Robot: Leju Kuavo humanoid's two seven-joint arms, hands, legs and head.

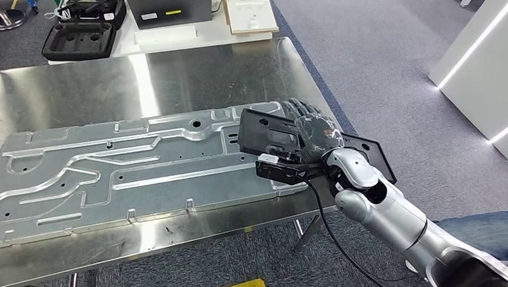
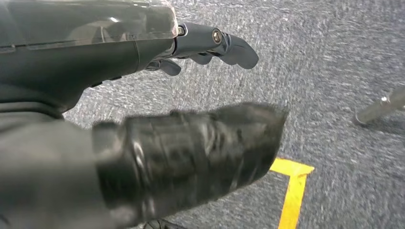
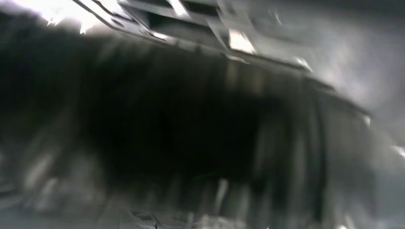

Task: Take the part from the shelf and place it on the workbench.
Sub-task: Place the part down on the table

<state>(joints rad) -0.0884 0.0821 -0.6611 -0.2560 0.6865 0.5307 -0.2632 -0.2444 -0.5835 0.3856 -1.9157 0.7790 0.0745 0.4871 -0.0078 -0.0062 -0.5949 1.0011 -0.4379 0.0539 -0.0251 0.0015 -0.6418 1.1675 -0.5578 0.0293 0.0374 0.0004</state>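
Right hand [image 1: 315,136] is open above flat black part [image 1: 264,132].

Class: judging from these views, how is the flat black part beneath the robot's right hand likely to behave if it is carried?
The black part probably stays stiff: it lies beneath the open right hand without sagging. It seems light, being thin. If gripped near one side, it may tilt or twist.
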